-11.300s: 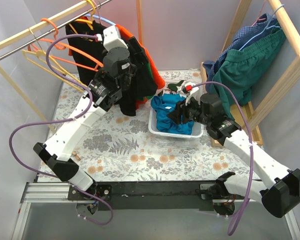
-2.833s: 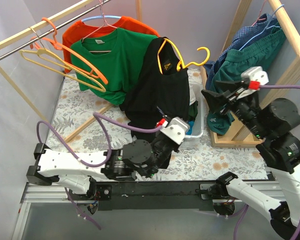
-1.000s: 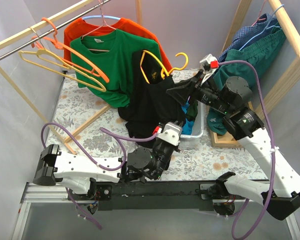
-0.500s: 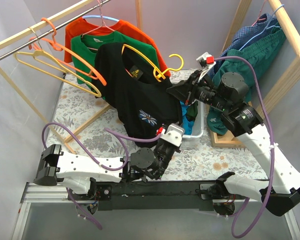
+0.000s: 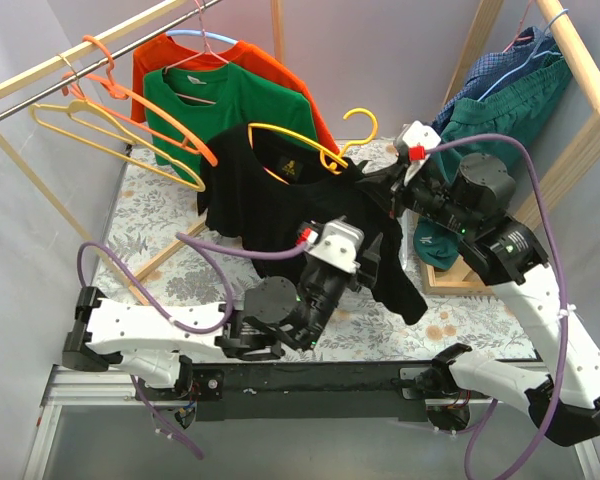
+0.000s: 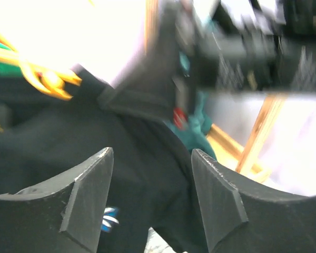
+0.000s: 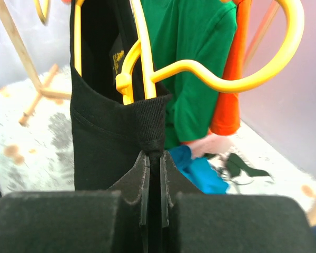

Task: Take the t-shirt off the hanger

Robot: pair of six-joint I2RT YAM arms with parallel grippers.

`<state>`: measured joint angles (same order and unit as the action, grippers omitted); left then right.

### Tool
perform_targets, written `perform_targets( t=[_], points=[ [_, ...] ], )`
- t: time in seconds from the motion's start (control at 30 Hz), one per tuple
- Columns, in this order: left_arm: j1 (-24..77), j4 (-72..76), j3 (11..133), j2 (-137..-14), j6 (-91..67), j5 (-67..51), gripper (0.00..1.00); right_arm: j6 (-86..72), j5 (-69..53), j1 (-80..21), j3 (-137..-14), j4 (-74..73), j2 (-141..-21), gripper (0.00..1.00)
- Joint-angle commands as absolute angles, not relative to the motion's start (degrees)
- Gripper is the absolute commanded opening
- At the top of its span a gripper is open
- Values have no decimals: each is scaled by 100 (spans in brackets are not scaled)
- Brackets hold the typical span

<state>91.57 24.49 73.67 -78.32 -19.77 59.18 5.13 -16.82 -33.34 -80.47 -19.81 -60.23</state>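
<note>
A black t-shirt (image 5: 270, 205) hangs on a yellow hanger (image 5: 310, 140) in mid-air over the middle of the table, off the rail. My right gripper (image 5: 368, 180) is shut on the shirt's ribbed collar right beside the hanger's neck; the right wrist view shows the collar (image 7: 151, 132) pinched between the jaws of my right gripper (image 7: 151, 155) under the hanger (image 7: 200, 68). My left gripper (image 5: 365, 255) is open and empty, pointing up at the shirt's lower part. In the left wrist view the shirt (image 6: 68, 137) lies beyond my left gripper (image 6: 150, 158), with nothing between the fingers.
A green t-shirt (image 5: 220, 100) and an orange t-shirt (image 5: 280, 70) hang on the rail at the back left, beside empty orange (image 5: 130, 90) and yellow (image 5: 90, 130) hangers. A wooden rack (image 5: 580, 70) with teal and blue clothes (image 5: 490, 110) stands at the right.
The shirt and hanger have been carried toward the middle, so the shirt now stretches out flatter. My left gripper has moved under the shirt. My right gripper keeps hold of the collar.
</note>
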Motion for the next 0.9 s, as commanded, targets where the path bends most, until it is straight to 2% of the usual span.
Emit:
perform_targets(
  t=[0.0,0.33,0.43,0.6,0.7,0.8,0.87],
  points=[
    [9149,1075,8067,-7252,-2521,5994,62,1572,-1809,-3313,-7779,-1714,-5397,1],
    [9123,-243,8481,-6628,-3233,6126,65,2416,-2689,-3313,-7075,-2232,-4641,1],
    [8974,-1289,8639,-6461,-4198,5609,62,2531,-2970,-3313,-7101,-2495,-4667,1],
    [8096,-3134,9087,-6468,-5561,4240,55,2680,-3497,-3313,-7189,-2759,-4781,1],
    [7516,-3750,9360,-6758,-5800,3702,55,2672,-3612,-3313,-7181,-2716,-4825,1],
    [6866,-3745,9238,-6794,-5932,2999,55,2646,-3700,-3313,-7189,-2698,-4843,1],
    [6349,-3648,9054,-6776,-5959,2121,54,2646,-3718,-3305,-7189,-2690,-4860,1]
  ],
)
